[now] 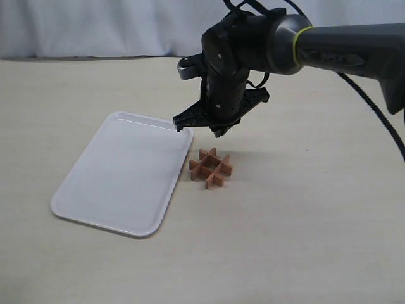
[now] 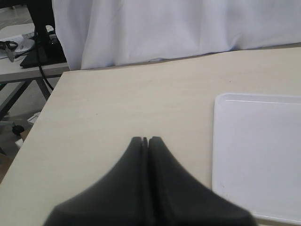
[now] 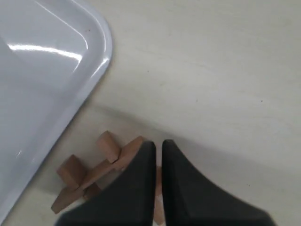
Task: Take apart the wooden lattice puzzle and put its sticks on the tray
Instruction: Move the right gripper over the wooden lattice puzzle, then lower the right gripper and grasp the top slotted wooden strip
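The wooden lattice puzzle [image 1: 211,166] lies assembled on the table, just right of the tray [image 1: 120,171], its reddish-brown sticks crossed in a hash shape. My right gripper [image 1: 220,131] hangs a little above and behind it, shut, holding nothing. In the right wrist view the black fingertips [image 3: 158,142] sit nearly together over the puzzle [image 3: 94,169] and hide part of it, with the tray's corner [image 3: 37,70] beside it. The left gripper [image 2: 145,139] is shut and empty over bare table, with the white tray [image 2: 258,155] to its side. It does not show in the exterior view.
The right arm [image 1: 342,54] reaches in from the right edge with a cable hanging off it. A white curtain [image 1: 95,25] runs behind the table. Past the table edge [image 2: 44,113] stand another table and cables [image 2: 28,47].
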`<state>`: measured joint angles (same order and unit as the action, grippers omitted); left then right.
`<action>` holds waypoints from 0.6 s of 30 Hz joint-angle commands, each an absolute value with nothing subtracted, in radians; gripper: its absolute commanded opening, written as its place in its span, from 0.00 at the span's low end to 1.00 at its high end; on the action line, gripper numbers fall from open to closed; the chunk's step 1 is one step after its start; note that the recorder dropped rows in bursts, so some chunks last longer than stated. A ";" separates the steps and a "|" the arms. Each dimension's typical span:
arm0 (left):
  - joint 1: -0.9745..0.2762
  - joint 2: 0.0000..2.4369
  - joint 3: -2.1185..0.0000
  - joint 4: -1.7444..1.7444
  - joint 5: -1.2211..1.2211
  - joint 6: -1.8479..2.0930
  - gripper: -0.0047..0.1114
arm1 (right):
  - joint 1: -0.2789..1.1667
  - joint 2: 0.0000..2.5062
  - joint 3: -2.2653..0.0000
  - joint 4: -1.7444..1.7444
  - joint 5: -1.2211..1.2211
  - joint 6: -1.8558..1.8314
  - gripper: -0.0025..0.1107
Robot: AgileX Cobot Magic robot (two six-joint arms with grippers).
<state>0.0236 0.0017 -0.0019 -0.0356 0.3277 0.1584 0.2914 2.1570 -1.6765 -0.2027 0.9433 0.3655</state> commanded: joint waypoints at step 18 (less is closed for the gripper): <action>0.022 0.000 0.000 -0.038 0.310 0.159 0.04 | 0.292 2.207 -1.684 -0.196 0.936 0.648 0.28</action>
<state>0.0236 0.0017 -0.0019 -0.0356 0.3277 0.1584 0.2914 2.2077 -1.6765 -0.1992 0.9473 0.6237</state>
